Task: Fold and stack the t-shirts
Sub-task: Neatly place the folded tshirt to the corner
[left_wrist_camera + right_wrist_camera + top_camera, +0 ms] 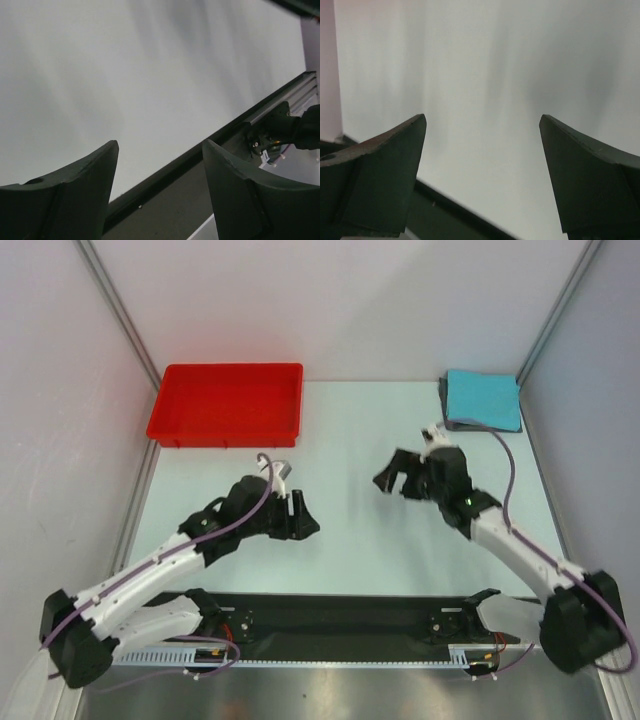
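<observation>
The turquoise t-shirt (483, 400) lies folded into a small rectangle at the far right corner of the bench (360, 550). A dark grey t-shirt (478, 427) shows only as a thin edge beneath its near side, so the two are stacked, turquoise on top. The red tray (225, 405) sits at the far left, well apart from them.

The right gripper (395, 478) hangs over the bare middle of the bench, nearer the arms than the stack and to its left, not touching it. Its wrist view shows the fingers (385, 170) spread wide with only bare bench between them. The gripper holds nothing.

The left gripper (305, 517) is further off, left of centre and near the tray's near right corner. Its fingers (75, 195) are also parted and hold nothing. The gap is somewhat narrower, and through it the bench and the dark rail at its near edge are visible.
</observation>
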### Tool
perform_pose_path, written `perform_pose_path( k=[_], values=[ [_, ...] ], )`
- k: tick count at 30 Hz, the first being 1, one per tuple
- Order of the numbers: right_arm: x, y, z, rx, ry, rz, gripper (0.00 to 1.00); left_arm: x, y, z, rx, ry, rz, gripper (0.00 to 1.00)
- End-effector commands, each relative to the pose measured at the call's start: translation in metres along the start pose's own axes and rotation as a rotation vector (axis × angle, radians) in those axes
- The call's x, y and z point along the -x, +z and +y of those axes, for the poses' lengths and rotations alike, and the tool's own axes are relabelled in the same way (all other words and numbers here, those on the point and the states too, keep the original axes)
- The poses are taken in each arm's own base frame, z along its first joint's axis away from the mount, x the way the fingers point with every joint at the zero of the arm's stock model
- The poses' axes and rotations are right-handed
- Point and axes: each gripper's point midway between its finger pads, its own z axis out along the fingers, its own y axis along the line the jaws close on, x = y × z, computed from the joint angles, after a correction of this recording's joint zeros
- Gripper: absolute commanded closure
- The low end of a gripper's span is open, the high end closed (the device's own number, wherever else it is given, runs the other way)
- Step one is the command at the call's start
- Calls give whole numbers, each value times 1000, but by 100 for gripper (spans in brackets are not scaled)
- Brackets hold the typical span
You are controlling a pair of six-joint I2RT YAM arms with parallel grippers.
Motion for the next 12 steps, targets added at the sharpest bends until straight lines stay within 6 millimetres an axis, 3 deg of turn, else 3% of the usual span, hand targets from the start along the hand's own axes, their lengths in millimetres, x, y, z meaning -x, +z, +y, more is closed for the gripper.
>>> perform_pose_path(
  k=[1,3,4,5,7,8,10,12],
  values=[
    [-28,-32,13,89,387,0,0,17,-16,-15,-132,-110,-185,25],
    [-78,-42,-15,-25,439,126,0,6,-13,1,-140,-201,-249,17],
    [-86,-50,-18,-34,440,137,0,17,-31,-8,-222,-222,-353,13],
    [-103,-56,-28,-81,457,174,0,0,-22,8,-210,-293,-349,12],
    [-123,-67,-40,-87,478,166,0,-8,-21,24,-237,-371,-427,9],
    [-128,-69,-41,-64,488,154,0,-3,-33,19,-308,-432,-484,7],
    [-140,-73,-41,-16,522,148,0,-3,-37,23,-356,-497,-531,6],
    [-123,-87,-21,121,511,73,0,-6,-44,21,-455,-579,-561,4]
  ],
)
